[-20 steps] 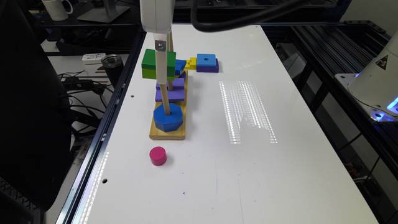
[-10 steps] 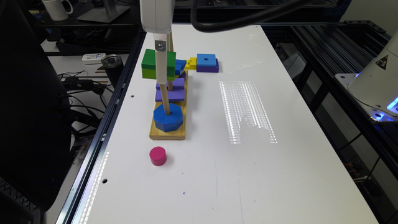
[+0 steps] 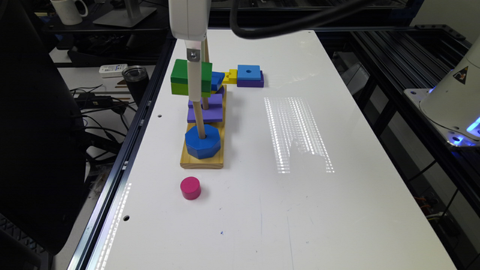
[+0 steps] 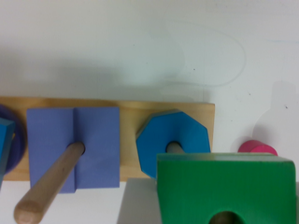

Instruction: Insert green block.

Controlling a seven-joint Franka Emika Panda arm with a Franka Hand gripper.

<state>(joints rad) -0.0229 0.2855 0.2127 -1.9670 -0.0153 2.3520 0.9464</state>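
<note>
The gripper [image 3: 195,80] hangs above a wooden peg board [image 3: 202,159] and pinches the green block [image 3: 183,78] (dark green over lime), lifted off the white table [image 3: 300,206]. To one side of the gripper, a purple square block [image 3: 205,108] sits on its peg. Beyond it, nearer the camera, a blue octagon block [image 3: 203,141] rests on another peg. Past the board's end lies a pink cylinder [image 3: 190,188].
</note>
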